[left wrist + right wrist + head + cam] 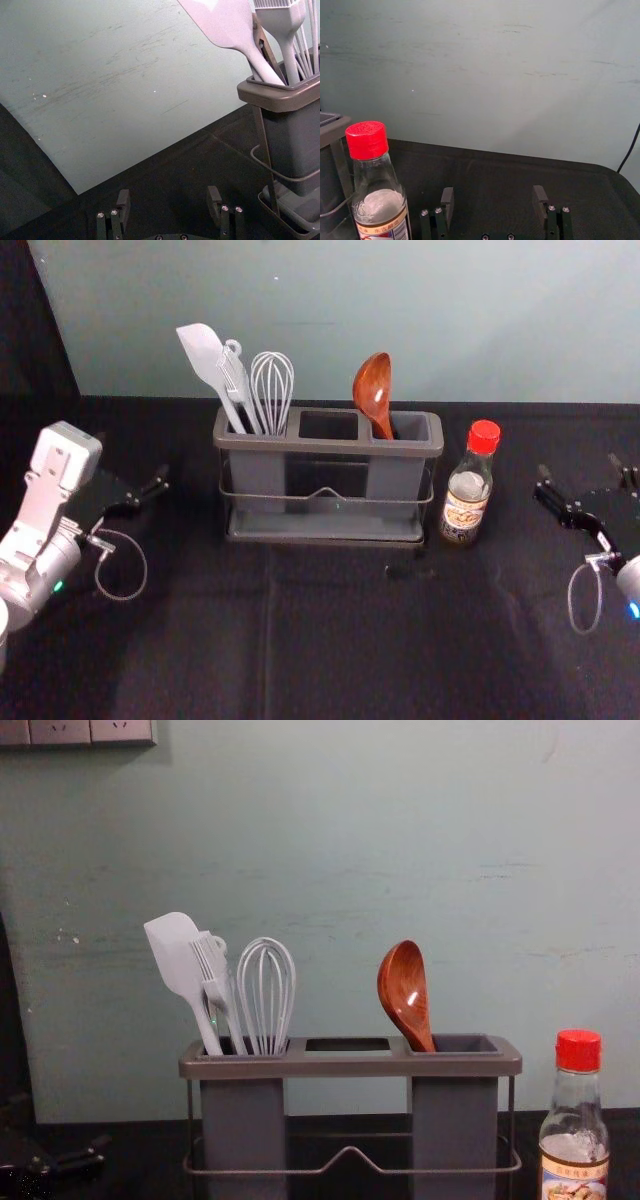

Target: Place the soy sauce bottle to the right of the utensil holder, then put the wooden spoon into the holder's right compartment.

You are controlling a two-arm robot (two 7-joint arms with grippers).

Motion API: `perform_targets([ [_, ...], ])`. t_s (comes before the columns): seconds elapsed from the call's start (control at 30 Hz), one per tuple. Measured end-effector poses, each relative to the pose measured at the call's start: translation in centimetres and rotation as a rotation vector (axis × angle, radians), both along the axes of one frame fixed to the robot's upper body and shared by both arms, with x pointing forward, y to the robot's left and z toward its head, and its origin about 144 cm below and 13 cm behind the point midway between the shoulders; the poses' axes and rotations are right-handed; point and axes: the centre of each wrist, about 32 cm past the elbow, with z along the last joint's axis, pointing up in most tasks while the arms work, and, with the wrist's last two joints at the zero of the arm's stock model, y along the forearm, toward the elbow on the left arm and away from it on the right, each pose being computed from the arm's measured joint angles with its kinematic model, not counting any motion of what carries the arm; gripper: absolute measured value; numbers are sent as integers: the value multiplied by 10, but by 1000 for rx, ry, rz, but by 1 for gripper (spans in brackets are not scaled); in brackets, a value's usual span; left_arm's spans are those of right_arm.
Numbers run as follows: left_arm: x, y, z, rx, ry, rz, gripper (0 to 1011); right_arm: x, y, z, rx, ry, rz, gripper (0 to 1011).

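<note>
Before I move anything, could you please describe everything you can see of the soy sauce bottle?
The soy sauce bottle stands upright on black cloth, just right of the utensil holder. A red cap closes its clear, glassy-looking body, which narrows towards the neck; a printed label covers the lower part. Only the cloth seems to touch it.

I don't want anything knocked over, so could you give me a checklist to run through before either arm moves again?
1. Soy sauce bottle to the right of the utensil holder: ok.
2. Bottle upright, red cap on: ok.
3. Wooden spoon in the holder's right compartment: ok, leaning, bowl up.
4. Spoon's handle end down on the compartment floor: cannot tell, the wall hides it.
5. Left tool open and empty, off to the holder's left: ok.
6. Right tool open and empty, to the right of the bottle and apart from it: ok.
</note>
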Motion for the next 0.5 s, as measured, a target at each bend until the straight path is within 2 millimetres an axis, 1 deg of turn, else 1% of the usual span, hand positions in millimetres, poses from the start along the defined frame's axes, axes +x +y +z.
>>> perform_targets([
  [0.5,0,0,0,0,0,0,1005,0,0,0,1,1,-1,1002],
])
